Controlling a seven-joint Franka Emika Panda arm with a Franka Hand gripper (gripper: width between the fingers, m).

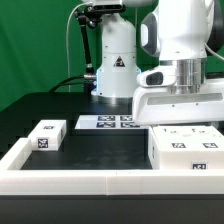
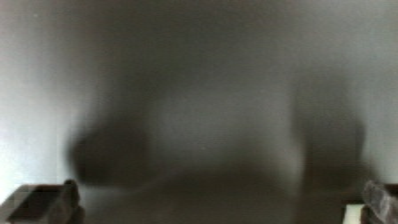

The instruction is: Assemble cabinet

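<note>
Cabinet (image 1: 186, 150), lower right of the exterior view, in front of the gripper (image 2: 214, 200), whose jaws we see spread wide; we judge the box rigid, light, smooth-walled plastic, best gripped across a thin wall.

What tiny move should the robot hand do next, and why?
Probably move the open gripper a little to the left, behind the cabinet. The exterior view shows it right down behind the cabinet. The wrist view shows its fingers wide apart with only the dark, blurred table top between them, so there is nothing to grab yet.
</note>
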